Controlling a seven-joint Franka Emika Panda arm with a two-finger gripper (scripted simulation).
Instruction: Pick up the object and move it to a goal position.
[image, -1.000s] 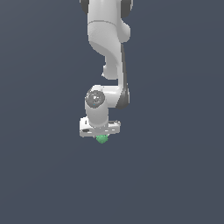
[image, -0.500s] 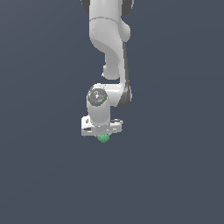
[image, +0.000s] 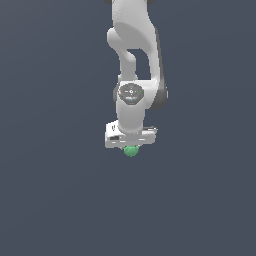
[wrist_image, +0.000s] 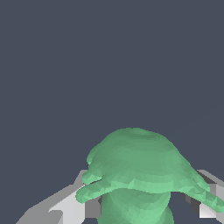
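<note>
Hand (image: 130, 148) w/ the green object (image: 131, 151) tucked right under the white palm block; in the wrist view the object (wrist_image: 140, 170) fills the space betw. the two fingers (wrist_image: 65, 205), grey pads pressing at either side of its narrower lower part, so fingers look closed down onto it, only as wide apart as the blob's waist. Broad rounded cap of the obj bulges out past the fingertips. Exterior view: only a sliver of green shows beneath the hand, rest hidden by the palm. Change vs. half a sec and a sec ago: clear shift up and right. Hand + obj sit higher and further right in the exterior view, green dot in the same place rel. to the hand; wrist joint clearly higher. Obj stays w/ the hand across all three, so grip appears to be holding. No table edge, shadow or contact line visible, bkgd is flat grey-blue all round, so can't tell if obj is lifted clear or resting on a surface. No goal marker seen in either view. Judgement: grasp step done or just settling; transport to goal hardly begun. Risk, as a guess: lumpy shape, pads on a narrow neck, could rotate or slip once arm (image: 132, 60) accelerates.
</note>
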